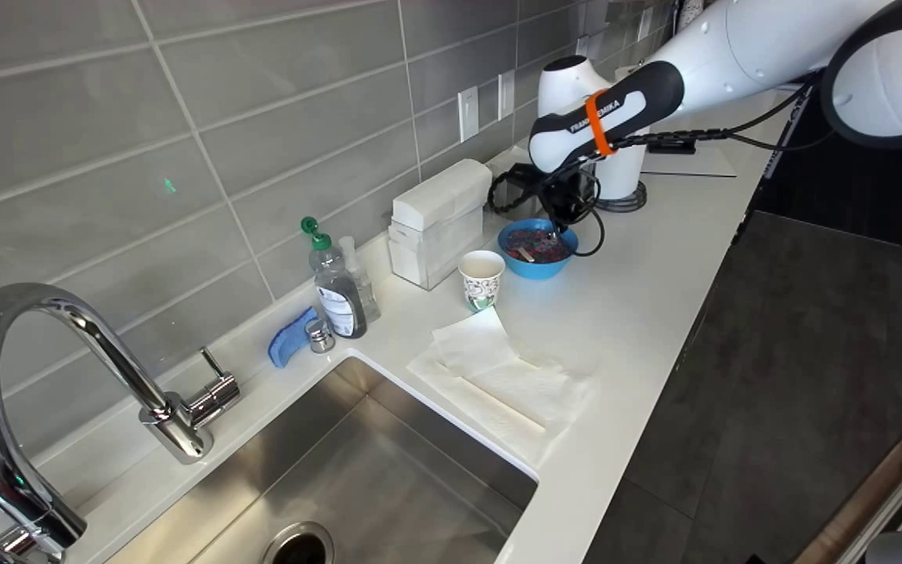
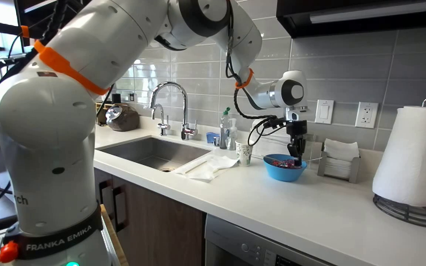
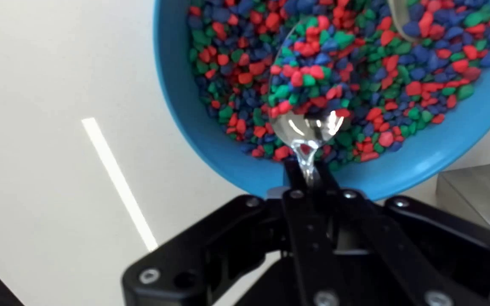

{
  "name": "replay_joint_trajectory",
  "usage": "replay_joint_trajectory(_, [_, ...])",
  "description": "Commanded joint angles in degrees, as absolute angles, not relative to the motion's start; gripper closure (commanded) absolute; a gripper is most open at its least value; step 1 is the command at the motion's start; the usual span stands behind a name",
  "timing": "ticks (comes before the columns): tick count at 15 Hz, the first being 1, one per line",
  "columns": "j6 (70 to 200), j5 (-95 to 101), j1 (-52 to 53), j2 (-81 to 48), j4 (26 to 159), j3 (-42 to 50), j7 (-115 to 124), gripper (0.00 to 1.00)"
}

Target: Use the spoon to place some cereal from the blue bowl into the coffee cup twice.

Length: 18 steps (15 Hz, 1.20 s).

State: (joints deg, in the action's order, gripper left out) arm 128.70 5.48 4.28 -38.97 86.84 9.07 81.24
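Wrist view: spoon (image 3: 303,127) long axis 12–6, tip 12 o'clock, cereal (image 3: 309,74) heaped on; claw (image 3: 311,176) clenched on spoon. Blue bowl (image 3: 217,151) beneath holds more.

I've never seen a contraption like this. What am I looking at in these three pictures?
You're looking at a white robot arm; the black claw works like its hand. Two pictures come from cameras standing apart from it; the close-up is from a camera on its wrist. There, the claw is closed on a metal spoon heaped with small red, green and blue bits, in or just above a blue bowl holding more. On the white counter, near the sink, are also a paper cup and some white paper sheets.
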Motion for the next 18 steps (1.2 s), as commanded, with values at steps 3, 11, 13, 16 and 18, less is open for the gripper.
replay_joint_trajectory(3, [124.71,0.98,2.47,-37.46,85.38,6.98,78.19,0.98])
replay_joint_trajectory(11, [124.70,-3.33,2.32,-33.46,87.24,4.91,74.98,0.98])
replay_joint_trajectory(13, [123.74,-3.95,2.75,-32.32,87.46,4.49,75.17,0.98])
replay_joint_trajectory(16, [122.48,-3.74,3.65,-30.71,88.19,3.88,75.93,0.98])
replay_joint_trajectory(18, [121.53,-3.59,4.20,-29.68,88.83,3.33,75.71,0.98])
